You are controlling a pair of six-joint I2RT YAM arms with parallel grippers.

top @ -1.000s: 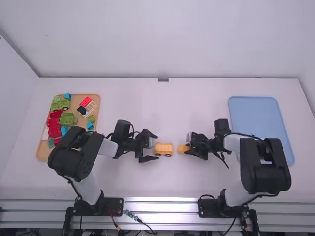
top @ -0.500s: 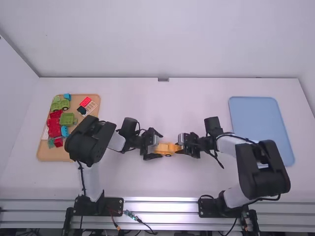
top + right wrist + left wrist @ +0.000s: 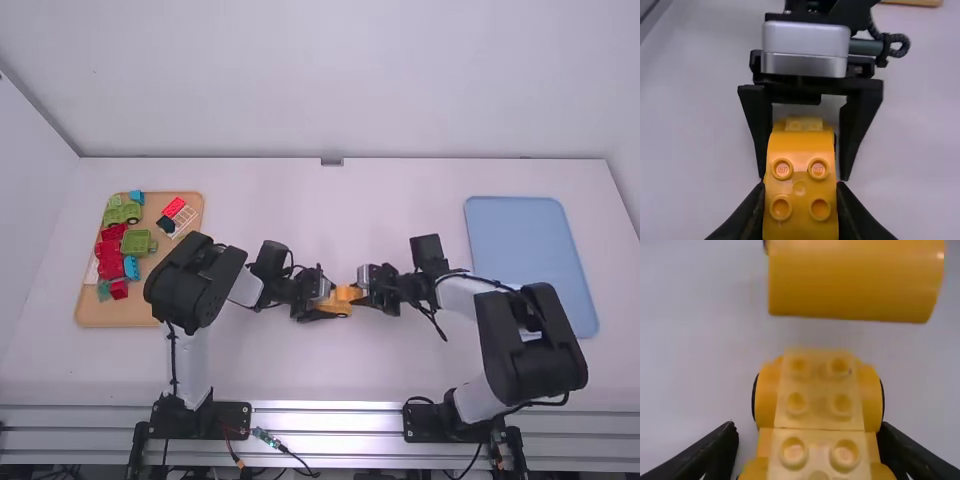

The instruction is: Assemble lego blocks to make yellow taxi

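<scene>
Closely, the rounded yellow block (image 3: 800, 185) is pinched by the right hand (image 3: 359, 292) and held above the worktop (image 3: 400, 200), studs facing up. Just beside it, the studded yellow wheeled base (image 3: 817, 410) lies at the left hand (image 3: 326, 296); it is not yet gripped there. Contact between block and base: not determinable. Both hands are faced toward each other, so side access along that line is blocked by the hands themselves. Farther off, at the left of the high view, red (image 3: 108, 262), green (image 3: 138, 242) and blue pieces (image 3: 131, 266) are noted on the wooden tray (image 3: 110, 318), its near corner covered by the left arm. At the far right, the blue tray (image 3: 530, 230) is partly overlapped by the right arm.
</scene>
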